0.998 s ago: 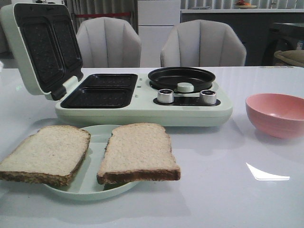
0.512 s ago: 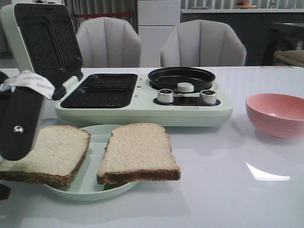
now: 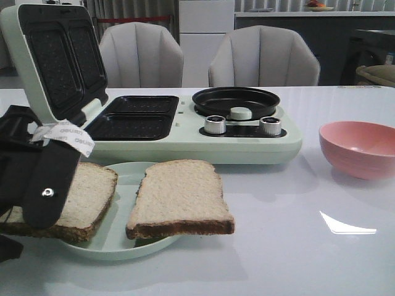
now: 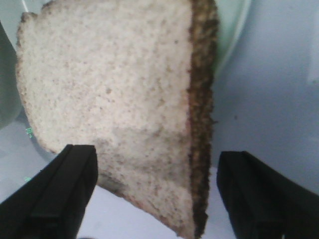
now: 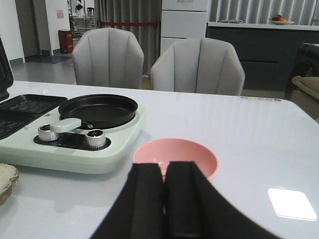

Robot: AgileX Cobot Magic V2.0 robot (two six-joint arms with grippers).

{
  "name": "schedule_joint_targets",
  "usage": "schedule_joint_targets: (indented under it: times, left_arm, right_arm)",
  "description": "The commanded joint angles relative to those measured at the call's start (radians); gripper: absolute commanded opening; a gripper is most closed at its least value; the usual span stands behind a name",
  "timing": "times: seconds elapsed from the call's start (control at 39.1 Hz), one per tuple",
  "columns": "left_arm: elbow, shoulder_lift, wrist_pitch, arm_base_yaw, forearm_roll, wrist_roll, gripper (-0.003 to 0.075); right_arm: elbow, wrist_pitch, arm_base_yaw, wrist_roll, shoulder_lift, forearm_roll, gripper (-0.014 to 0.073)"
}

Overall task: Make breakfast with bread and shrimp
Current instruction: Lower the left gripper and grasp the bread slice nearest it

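From my left wrist camera, the left gripper point(image 4: 154, 194) is spread wide, its two black fingers point(image 4: 60, 194) on either side of the left bread slice point(image 4: 114, 99) without touching it — the crusted edge sits between them. In the front view that gripper point(image 3: 37, 179) hangs over the left slice point(image 3: 86, 197), covering its near-left part. Both slices lie on a pale green plate point(image 3: 123, 240), each overhanging the rim; the right slice point(image 3: 179, 197) lies just beside the left one, with a strip of bare plate between them. Behind the plate stands the pale green breakfast maker point(image 3: 185, 139), lid point(image 3: 52, 61) tilted up, its two dark sandwich wells point(image 3: 133, 117) bare, and a round black pan point(image 3: 236, 100) on its right half with nothing in it. Off to the right sits a pink bowl point(image 3: 361, 148), well apart from the plate; from the front I cannot see inside. My right gripper point(image 5: 164, 199) has its fingers pressed together, holding nothing, held level well back from the bowl — its contents are largely hidden, so I cannot make out the shrimp.
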Motion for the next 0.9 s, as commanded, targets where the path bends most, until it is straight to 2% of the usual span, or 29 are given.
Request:
schedule_joint_targets:
  times: [0.0, 0.51, 0.59, 0.79, 0.82, 0.87]
  left_arm:
    - [-0.041, 0.001, 0.027, 0.003, 0.036, -0.026, 0.0566]
    - [-0.061, 0.032, -0.036, 0.044, 0.047, -0.026, 0.055]
    - [-0.061, 0.032, -0.051, 0.044, 0.047, -0.026, 0.0477]
    - [-0.061, 0.032, -0.066, 0.044, 0.047, -0.026, 0.0126]
    - [-0.061, 0.032, -0.064, 0.044, 0.047, -0.026, 0.0104]
    - [-0.061, 0.032, -0.06, 0.044, 0.044, -0.026, 0.0119]
  right_arm:
    - [-0.017, -0.078, -0.004, -0.005, -0.022, -0.007, 0.0148]
    - [-0.017, -0.078, -0.004, -0.005, -0.022, -0.007, 0.0148]
    - [-0.017, -0.078, -0.004, -0.005, -0.022, -0.007, 0.0148]
    - [-0.017, -0.078, -0.004, -0.005, -0.022, -0.007, 0.0148]
    - [-0.017, -0.078, -0.004, -0.005, -0.022, -0.007, 0.0148]
    - [-0.017, -0.078, -0.004, -0.005, -0.022, -0.007, 0.0148]
